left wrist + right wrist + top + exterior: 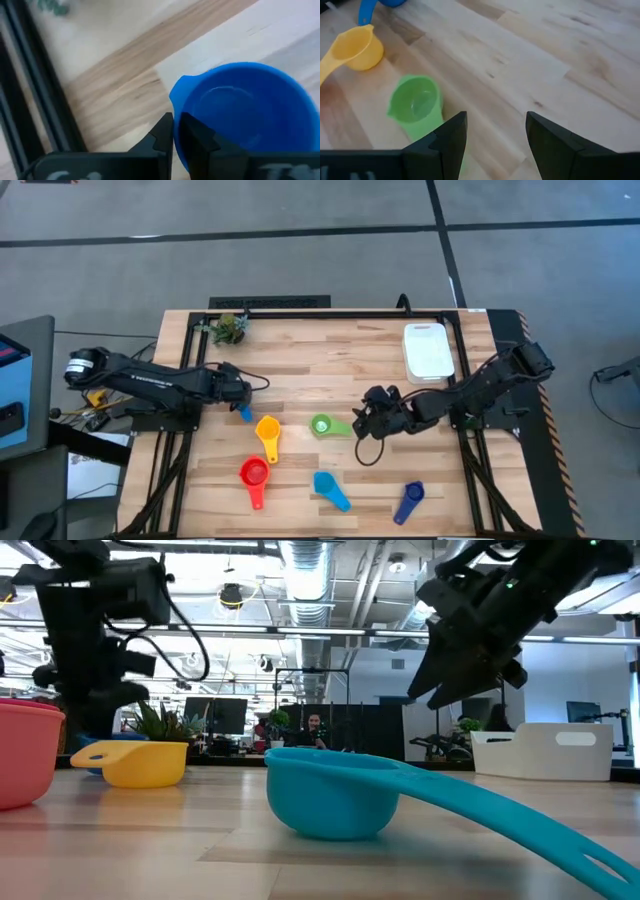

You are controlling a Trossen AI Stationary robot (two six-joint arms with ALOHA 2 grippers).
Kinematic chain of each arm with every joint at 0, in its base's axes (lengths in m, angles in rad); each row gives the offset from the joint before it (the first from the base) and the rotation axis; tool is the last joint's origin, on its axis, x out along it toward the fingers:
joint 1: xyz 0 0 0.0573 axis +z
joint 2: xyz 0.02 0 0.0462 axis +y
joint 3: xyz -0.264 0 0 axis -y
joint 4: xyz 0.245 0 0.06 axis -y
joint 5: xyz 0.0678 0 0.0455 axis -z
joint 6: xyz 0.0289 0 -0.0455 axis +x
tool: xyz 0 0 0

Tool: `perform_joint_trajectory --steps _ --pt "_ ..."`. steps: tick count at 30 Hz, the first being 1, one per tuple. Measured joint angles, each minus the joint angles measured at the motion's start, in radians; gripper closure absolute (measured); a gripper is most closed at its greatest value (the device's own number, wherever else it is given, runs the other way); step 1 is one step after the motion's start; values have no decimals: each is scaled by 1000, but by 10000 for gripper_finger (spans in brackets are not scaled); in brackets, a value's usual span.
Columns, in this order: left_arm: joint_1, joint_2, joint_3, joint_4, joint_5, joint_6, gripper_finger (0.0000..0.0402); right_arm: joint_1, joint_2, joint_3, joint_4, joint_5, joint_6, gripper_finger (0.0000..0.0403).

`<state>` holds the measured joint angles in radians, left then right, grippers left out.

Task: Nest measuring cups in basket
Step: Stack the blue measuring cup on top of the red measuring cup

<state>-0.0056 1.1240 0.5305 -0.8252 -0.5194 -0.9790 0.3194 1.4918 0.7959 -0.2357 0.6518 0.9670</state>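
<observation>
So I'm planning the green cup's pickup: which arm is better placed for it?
Right. Its gripper, fingers open, sits beside the green cup; the left gripper is farther off, fingers shut on the blue cup.

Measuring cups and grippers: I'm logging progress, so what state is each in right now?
Basket: no cups in it.
Left gripper: shut on blue cup.
Right gripper: open, by the green cup.
Green cup: upright on the table, ungrasped.
Yellow cup: upright, loose.
Red cup: upright, loose.
Teal cup: upright, loose.
Dark blue cup: loose on the table.
</observation>
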Motion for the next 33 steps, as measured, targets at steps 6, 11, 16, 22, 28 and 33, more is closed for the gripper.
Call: perform_joint_trajectory --steps 6,11,16,22,28,33 --pt "-11 -40 62 -21 -5 104 397 -23 0 0 15 -1 -52 178" --pt "-46 -65 151 -37 11 223 397 -40 0 0 13 -1 -61 178" --pt "-102 -66 247 -43 24 305 398 -55 0 0 25 -1 -86 178" --pt "-162 -66 314 -46 57 330 398 -61 0 0 59 1 -120 178" --pt "-222 -66 369 -45 70 270 398 -62 0 0 92 1 -140 178" --pt "-292 -64 387 3 93 250 397 -57 0 0 95 0 -138 178"
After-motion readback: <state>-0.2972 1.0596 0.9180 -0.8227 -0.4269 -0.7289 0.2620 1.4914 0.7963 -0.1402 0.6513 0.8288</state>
